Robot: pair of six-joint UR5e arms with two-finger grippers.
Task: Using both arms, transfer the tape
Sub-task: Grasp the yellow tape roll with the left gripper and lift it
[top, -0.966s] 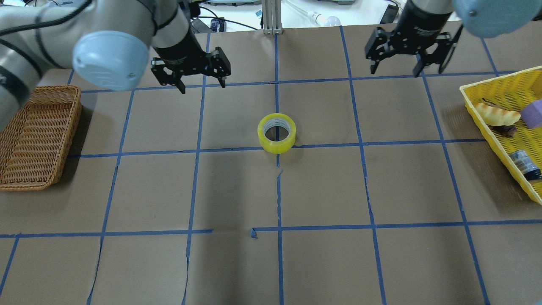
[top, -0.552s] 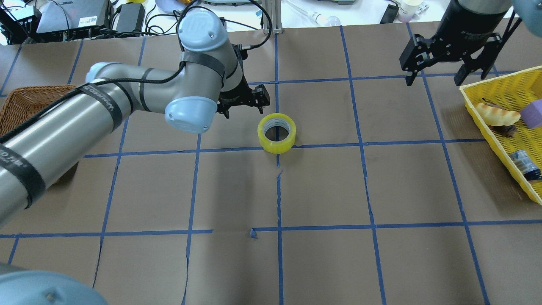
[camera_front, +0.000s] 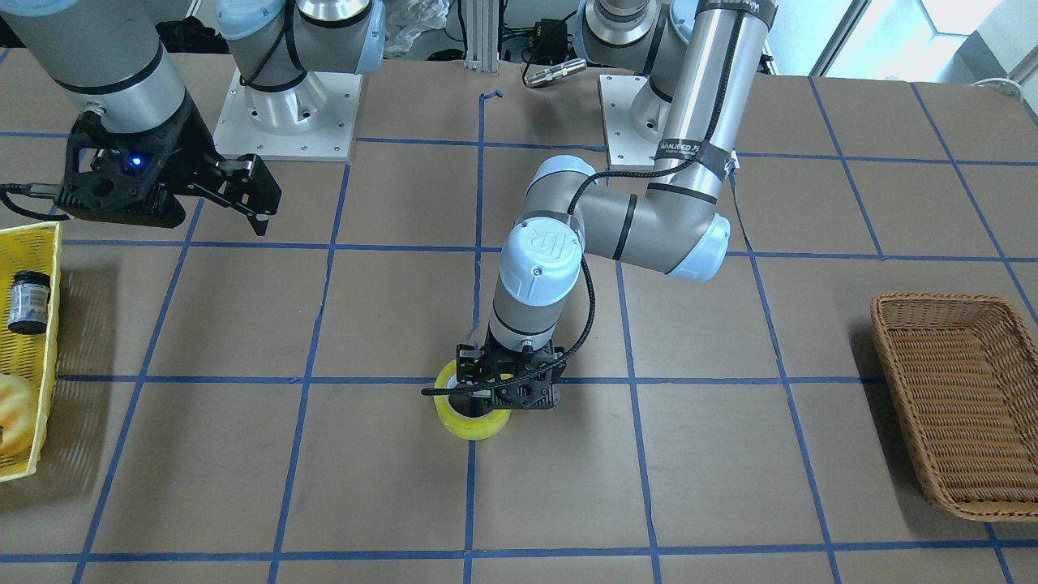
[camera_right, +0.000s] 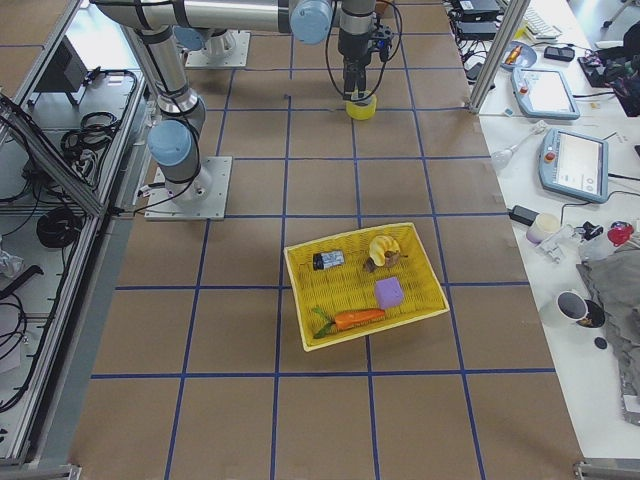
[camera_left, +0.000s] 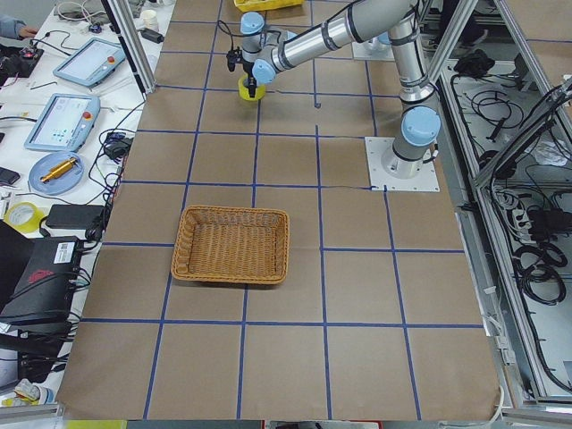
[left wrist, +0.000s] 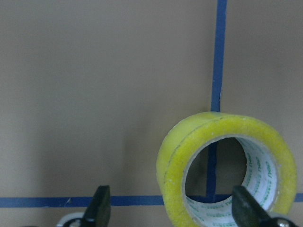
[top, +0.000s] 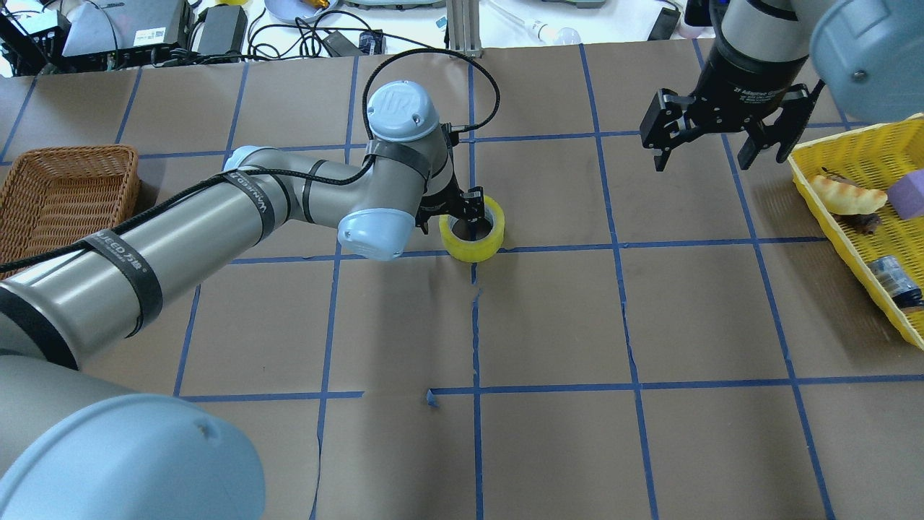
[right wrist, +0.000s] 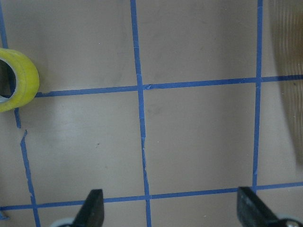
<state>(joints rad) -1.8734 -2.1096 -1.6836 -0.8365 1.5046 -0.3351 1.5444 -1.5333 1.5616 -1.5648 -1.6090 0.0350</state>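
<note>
The yellow tape roll [top: 471, 250] lies flat on a blue grid crossing at the table's middle, and also shows in the front view [camera_front: 469, 423]. My left gripper [top: 462, 211] is down at the roll, open. In the left wrist view [left wrist: 173, 208] one finger shows left of the roll [left wrist: 176, 156] and the other over its hole. My right gripper [top: 704, 162] hangs open and empty above the back right of the table, near the yellow basket. The right wrist view [right wrist: 173, 210] shows its spread fingers over bare table, with the tape [right wrist: 22, 80] at the left edge.
A wicker basket [top: 65, 195] stands at the left edge. A yellow basket [top: 855, 133] at the right edge holds a dark jar [top: 895, 282], a bread-like piece and a purple block. Cables and devices lie beyond the table's back edge.
My left arm has swung from the back left to the tape and lowered its gripper onto it. My right gripper has shifted a little at the back right and stays open.
</note>
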